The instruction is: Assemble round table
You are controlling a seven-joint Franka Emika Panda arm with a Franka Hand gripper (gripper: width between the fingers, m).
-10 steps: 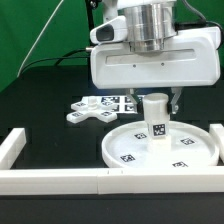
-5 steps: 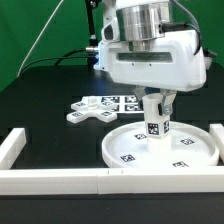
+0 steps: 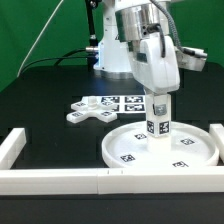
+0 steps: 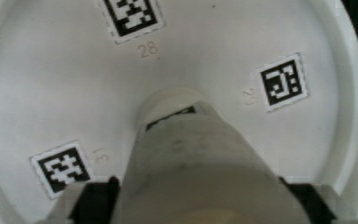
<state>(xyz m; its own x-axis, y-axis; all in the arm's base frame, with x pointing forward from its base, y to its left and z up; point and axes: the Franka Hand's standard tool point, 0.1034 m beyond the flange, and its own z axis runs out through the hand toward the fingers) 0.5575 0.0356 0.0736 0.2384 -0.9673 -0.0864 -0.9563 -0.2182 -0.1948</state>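
- In the exterior view, the leg covers one fingertip of the gripper [image 3: 159, 98], so I cannot tell whether both press the leg [image 3: 158, 122].
- In the wrist view, the fingers [image 4: 99, 203] are only blurred dark slivers, cut off by the picture's edge. The near end of the leg runs out of the picture with them.
- The disc [image 4: 51, 90] overfills the wrist view. Most of its rim lies outside the picture, and one tag [image 4: 135, 12] is cut by the edge.
- The marker board [image 3: 120, 102] has its end on the exterior view's right hidden behind the leg.
- The tag patterns on the cross-shaped base [image 3: 88, 113] are too small for me to read.
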